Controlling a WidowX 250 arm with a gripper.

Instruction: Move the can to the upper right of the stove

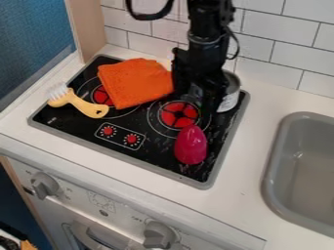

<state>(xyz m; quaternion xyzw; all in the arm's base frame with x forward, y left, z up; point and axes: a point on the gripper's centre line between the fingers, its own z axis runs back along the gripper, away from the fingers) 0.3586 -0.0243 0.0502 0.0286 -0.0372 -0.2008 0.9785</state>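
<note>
The black gripper (199, 96) hangs down from the top edge of the frame, a little above and right of the middle, over the back right part of the black stove (140, 144). Whether it is spread, pressed together or pinching something, I cannot tell. Right beside it, partly hidden behind it, is the can (229, 92), upright at the stove's upper right corner, with a grey metal rim and a pale label; whether the two touch is unclear.

Just left of the gripper, an orange cloth (134, 82) lies over the upper part of the stove, partly covering the left red burner (102, 95). Below the gripper is the right red burner (178, 115), and below that a glossy pink-red toy (190, 145), its narrow end toward the top of the frame. Farther left, a brush (79, 103) with a yellow handle and white bristles lies across the stove's left side, its bristle end over the edge.

A grey sink (310, 168) is set in the white counter (244, 183) at the right edge. White tiles (277, 34) line the wall at the top, and two grey knobs (158, 234) are on the front panel at the bottom.
</note>
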